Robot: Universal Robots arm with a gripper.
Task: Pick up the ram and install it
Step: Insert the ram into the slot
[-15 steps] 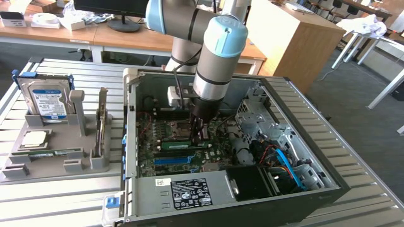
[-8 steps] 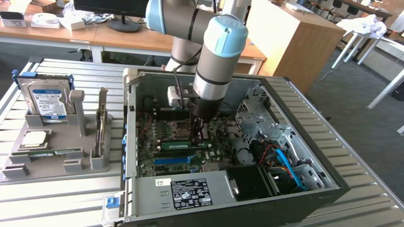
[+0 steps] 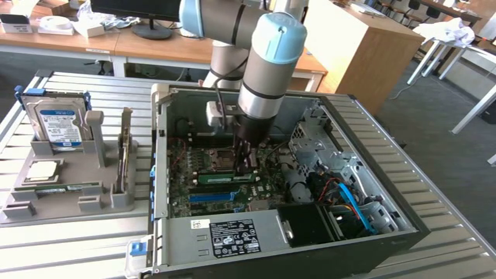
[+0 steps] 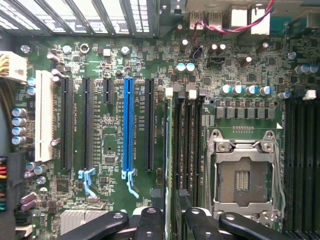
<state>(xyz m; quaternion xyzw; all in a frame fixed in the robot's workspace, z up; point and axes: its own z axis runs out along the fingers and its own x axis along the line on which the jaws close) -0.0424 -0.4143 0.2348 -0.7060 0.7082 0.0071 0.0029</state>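
Observation:
The ram (image 4: 170, 145) is a thin green stick seen edge-on, standing in line with the black memory slots beside the empty processor socket (image 4: 242, 172). My gripper (image 4: 170, 200) straddles it, with one dark finger (image 4: 150, 220) on each side, part open around its near end. In the exterior view the arm reaches straight down into the open computer case (image 3: 159, 174). There the gripper (image 3: 246, 168) sits low over the motherboard, and the ram (image 3: 220, 174) lies along a slot right under it. Whether the stick is fully seated cannot be told.
A grey holder tray (image 3: 69, 203) on the exterior view's left carries a silver-and-blue hard drive (image 3: 56, 125), a square processor chip (image 3: 43, 170) and another green stick (image 3: 62, 187). Inside the case are the power supply (image 3: 225, 232), blue cables (image 3: 349, 200) and a blue expansion slot (image 4: 128, 125).

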